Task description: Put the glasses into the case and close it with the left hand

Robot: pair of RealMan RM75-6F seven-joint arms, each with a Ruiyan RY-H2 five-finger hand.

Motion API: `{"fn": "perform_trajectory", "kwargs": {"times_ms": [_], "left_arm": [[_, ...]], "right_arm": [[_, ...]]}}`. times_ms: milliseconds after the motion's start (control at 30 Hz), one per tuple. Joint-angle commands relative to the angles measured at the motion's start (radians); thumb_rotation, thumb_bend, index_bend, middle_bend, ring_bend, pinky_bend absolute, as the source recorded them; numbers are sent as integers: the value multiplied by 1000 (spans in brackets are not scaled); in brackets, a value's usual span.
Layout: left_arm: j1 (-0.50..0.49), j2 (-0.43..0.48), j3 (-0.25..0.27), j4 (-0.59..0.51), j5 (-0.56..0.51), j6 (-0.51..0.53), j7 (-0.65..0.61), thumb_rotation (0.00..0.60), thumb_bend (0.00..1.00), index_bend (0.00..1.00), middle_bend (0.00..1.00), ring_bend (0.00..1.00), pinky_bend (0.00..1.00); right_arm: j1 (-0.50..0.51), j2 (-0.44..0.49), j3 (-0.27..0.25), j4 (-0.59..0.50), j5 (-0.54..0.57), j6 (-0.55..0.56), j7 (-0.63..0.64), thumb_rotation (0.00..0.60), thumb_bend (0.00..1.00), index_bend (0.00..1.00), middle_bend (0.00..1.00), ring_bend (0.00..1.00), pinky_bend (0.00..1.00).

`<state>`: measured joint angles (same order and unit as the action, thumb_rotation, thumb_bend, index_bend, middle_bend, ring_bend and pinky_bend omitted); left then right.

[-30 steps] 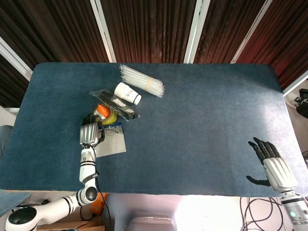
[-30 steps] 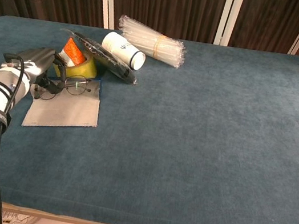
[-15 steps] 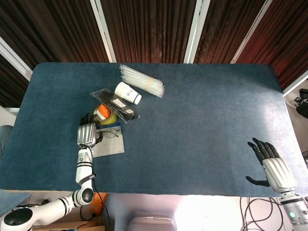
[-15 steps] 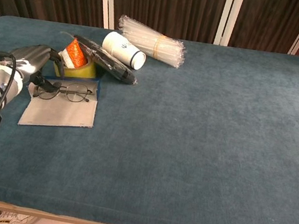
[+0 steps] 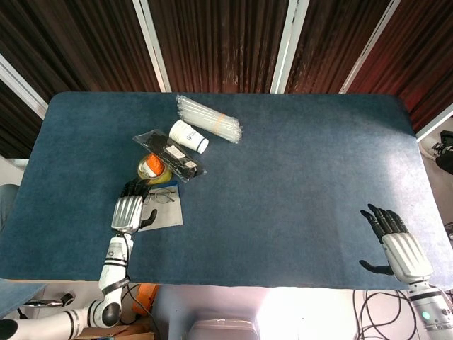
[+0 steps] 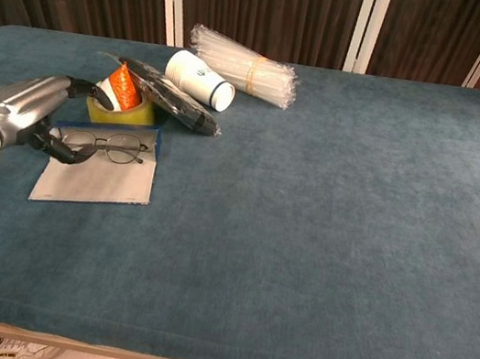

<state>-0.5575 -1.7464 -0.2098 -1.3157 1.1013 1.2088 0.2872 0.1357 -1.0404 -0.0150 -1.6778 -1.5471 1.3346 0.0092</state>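
Glasses [image 6: 104,148] are seen lying on the gray case [image 6: 96,178], near the left edge of the blue worktop [image 6: 328,204]. Left hand [image 6: 24,109] is placed just beside the glasses' left end; fingers [image 5: 134,188] look loosely curled, contact with the frame can't be told. Right hand [image 5: 394,244] is seen at the near right corner, fingers spread apart, nothing held.
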Motion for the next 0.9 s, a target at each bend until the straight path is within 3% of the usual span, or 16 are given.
{"fn": "perform_trajectory", "kwargs": {"times_ms": [33, 233, 900], "left_arm": [[42, 114, 68, -145, 1, -54, 22, 572, 302, 267, 68, 2, 83], [57, 152, 107, -194, -5, -80, 53, 555, 294, 273, 40, 0, 63], [64, 23, 103, -15, -11, -53, 123, 555, 279, 300, 38, 0, 69]], "right_arm": [[1, -4, -1, -2, 0, -2, -7, 600, 268, 0, 0, 0, 0], [5, -12, 0, -3, 5, -10, -24, 600, 268, 0, 0, 0, 0], [7, -1, -8, -2, -5, -11, -8, 600, 268, 0, 0, 0, 0]]}}
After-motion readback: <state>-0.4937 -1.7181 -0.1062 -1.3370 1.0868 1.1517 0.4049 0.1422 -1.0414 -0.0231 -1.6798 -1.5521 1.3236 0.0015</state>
